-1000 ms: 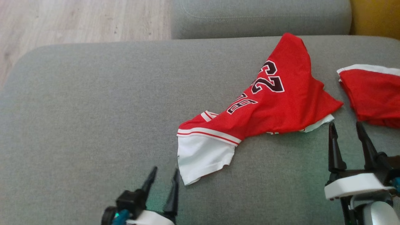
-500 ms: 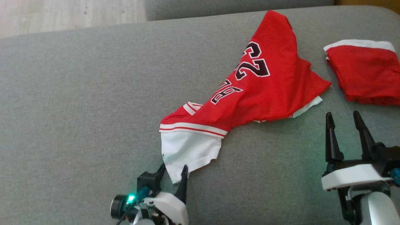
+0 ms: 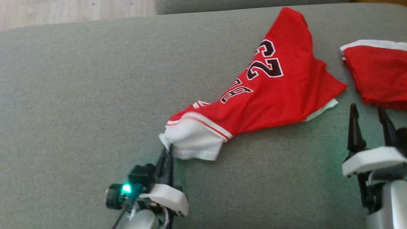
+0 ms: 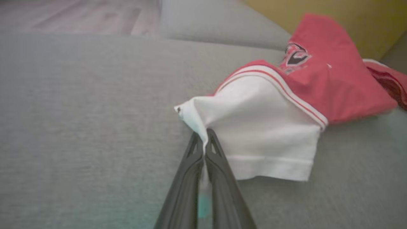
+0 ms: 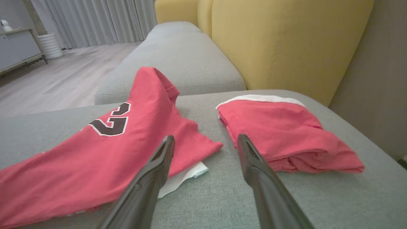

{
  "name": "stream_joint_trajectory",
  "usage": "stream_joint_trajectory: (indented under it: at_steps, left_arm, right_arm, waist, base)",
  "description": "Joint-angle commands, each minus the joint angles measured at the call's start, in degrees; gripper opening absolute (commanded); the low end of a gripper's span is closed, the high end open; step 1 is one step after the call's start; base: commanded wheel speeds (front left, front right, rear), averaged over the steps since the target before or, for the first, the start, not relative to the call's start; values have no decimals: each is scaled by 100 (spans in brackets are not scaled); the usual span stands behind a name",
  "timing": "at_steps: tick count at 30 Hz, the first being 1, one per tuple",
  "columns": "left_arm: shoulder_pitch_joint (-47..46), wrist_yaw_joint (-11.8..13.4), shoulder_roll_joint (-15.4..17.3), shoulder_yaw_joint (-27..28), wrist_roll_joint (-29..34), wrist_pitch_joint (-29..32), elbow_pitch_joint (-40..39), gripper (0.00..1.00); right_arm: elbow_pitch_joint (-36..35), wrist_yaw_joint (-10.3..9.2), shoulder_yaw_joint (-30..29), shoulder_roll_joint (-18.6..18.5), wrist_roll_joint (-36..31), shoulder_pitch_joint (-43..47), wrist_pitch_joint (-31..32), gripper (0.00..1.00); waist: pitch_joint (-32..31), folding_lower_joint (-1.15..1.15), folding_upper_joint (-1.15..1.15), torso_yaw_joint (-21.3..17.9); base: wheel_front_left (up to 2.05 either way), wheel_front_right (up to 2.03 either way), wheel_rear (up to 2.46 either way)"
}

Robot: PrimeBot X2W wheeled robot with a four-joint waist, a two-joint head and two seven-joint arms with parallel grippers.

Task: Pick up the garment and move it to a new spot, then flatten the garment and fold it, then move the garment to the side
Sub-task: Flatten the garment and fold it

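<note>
One garment (image 3: 270, 95) | axis near-left to far-right | white end in left pincer (image 3: 169, 150)

The left tool (image 3: 169, 149) points up at the near, white end of the garment (image 3: 273, 95). Its two dark fingers (image 4: 190, 165) are pressed together, with a pinch of that white cloth caught between the tips. Behind them sits the left wrist casing (image 3: 165, 197), white, with a small green lamp (image 3: 126, 188) lit on its side. The right tool (image 3: 367, 109) stands just beside the garment's right corner, apart from the cloth. Its fingers point away from the robot and are spread well apart. The right wrist casing (image 3: 369, 160) and a pale forearm (image 3: 391, 206) lie nearer the robot than that corner.
</note>
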Motion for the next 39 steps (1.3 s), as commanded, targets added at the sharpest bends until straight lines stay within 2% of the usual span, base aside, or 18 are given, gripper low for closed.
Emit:
stream_joint_trajectory:
  at_steps: [1,6,11,22,35,39]
  left_arm:
    - [-151,92,94,346,-59,-185,-296,0]
    - [-130,230,299,625,-134,-299,-663,0]
    - [-77,255,357,641,-174,-251,-854,0]
    - [-64,242,339,568,-215,-262,-926,0]
    - [-85,244,370,504,-247,-240,-928,0]
    - [-115,242,375,469,-249,-225,-929,0]
  right_arm:
    - [-57,42,24,-36,122,-353,246,100]
    - [330,42,-90,-45,155,-748,997,100]
    - [850,42,-210,-169,161,-1076,1478,100]
    - [1715,42,-300,-231,502,-1652,1743,100]
    - [1940,42,67,-206,1360,-1832,2024,100]
    - [2040,42,226,-333,1567,-2053,2037,100]
  waist:
    - [8,-1,0,102]
    - [38,-1,0,280]
    - [97,-1,0,387]
    - [192,-1,0,453]
    - [234,-1,0,404]
    - [269,-1,0,455]
  base:
    - [0,0,0]
    - [0,0,0]
    - [0,0,0]
    - [0,0,0]
    - [0,0,0]
    - [0,0,0]
